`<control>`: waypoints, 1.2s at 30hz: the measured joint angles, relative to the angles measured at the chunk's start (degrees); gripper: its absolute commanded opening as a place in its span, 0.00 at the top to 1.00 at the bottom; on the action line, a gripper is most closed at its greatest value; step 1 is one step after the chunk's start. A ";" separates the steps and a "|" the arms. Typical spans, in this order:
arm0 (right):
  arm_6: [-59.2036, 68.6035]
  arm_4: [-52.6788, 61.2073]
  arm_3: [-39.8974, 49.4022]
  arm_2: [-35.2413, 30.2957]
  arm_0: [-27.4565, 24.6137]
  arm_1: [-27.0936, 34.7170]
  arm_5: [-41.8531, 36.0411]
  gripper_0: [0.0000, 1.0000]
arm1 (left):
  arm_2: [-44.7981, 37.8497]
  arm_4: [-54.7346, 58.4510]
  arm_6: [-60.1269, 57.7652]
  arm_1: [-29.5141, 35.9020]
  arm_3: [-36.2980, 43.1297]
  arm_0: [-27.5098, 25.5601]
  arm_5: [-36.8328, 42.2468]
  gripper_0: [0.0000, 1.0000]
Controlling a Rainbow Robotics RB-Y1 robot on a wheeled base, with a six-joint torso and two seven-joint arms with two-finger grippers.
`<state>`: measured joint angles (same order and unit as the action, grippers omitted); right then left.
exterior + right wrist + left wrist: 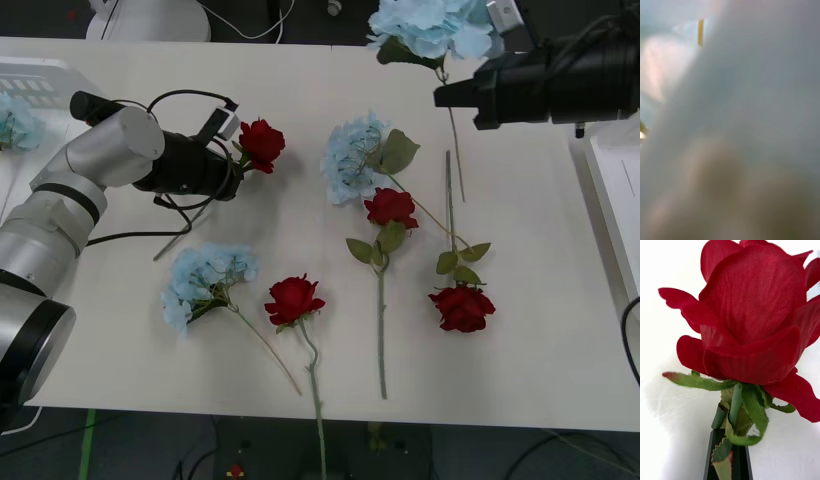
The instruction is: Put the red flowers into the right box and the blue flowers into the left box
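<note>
The left gripper [238, 150] was clamped on a red rose [261, 142] just below its bloom. The right gripper [450, 95] seemed to carry a blue hydrangea [435, 25] over the table's [540, 300] far edge, though its grip was hidden.

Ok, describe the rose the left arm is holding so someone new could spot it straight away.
Start at the silver left arm reaching over the white table. At its tip the left gripper is shut on a red rose, held just under the bloom. Unlike the three roses lying near the table's front edge, it sits farther back, in the gripper.
</note>
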<state>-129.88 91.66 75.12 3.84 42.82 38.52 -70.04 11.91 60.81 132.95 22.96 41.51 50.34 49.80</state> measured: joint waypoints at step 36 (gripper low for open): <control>1.40 -1.42 -15.64 5.50 8.12 -10.36 4.19 1.00 | -15.38 49.87 0.00 9.56 45.20 -27.85 3.65 1.00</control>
<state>-128.49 90.24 59.48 9.34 50.94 28.16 -65.84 -3.47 110.68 132.94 32.52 86.72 22.50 53.45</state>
